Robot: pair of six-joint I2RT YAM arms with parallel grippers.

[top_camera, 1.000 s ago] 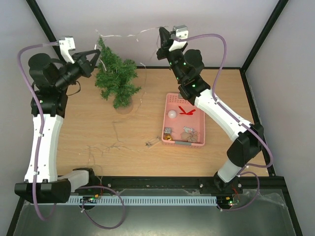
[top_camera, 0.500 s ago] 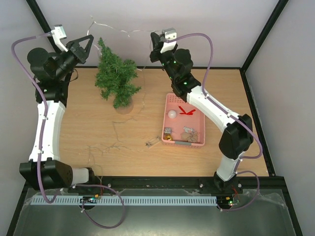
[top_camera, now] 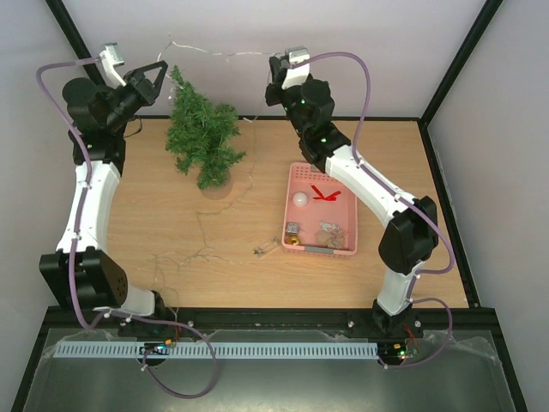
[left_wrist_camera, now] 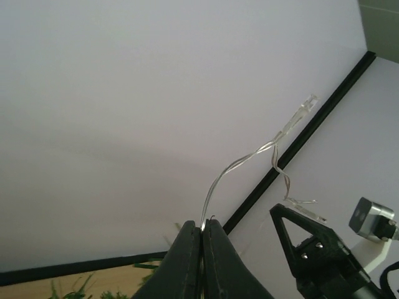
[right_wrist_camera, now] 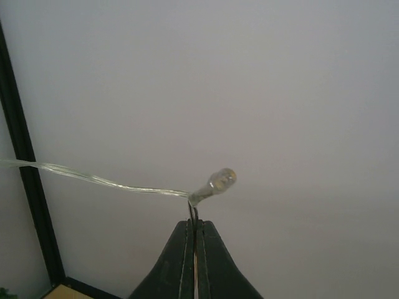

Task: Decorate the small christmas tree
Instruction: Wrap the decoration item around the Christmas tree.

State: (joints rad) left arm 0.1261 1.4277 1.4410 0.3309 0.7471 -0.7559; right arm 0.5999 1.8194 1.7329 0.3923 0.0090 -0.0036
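The small christmas tree (top_camera: 203,137) stands upright at the back left of the table, dark green and cone-shaped. A clear light string (top_camera: 225,53) stretches above and behind its top, between my two grippers. My left gripper (top_camera: 163,67) is raised to the left of the treetop, shut on the light string (left_wrist_camera: 240,163), which rises from the left gripper (left_wrist_camera: 203,225). My right gripper (top_camera: 274,62) hangs high to the right of the tree. In the right wrist view the right gripper (right_wrist_camera: 195,223) is shut on the string just below a small bulb (right_wrist_camera: 221,179).
A pink basket (top_camera: 343,215) on the right half of the table holds a white ball (top_camera: 299,199), a red bow (top_camera: 324,194) and several small ornaments. More of the string trails over the table (top_camera: 202,249). Walls and black frame posts stand close behind both grippers.
My left gripper has risen from beside the tree's upper branches to above its top. The right gripper has shifted slightly left. The string between them now hangs higher.
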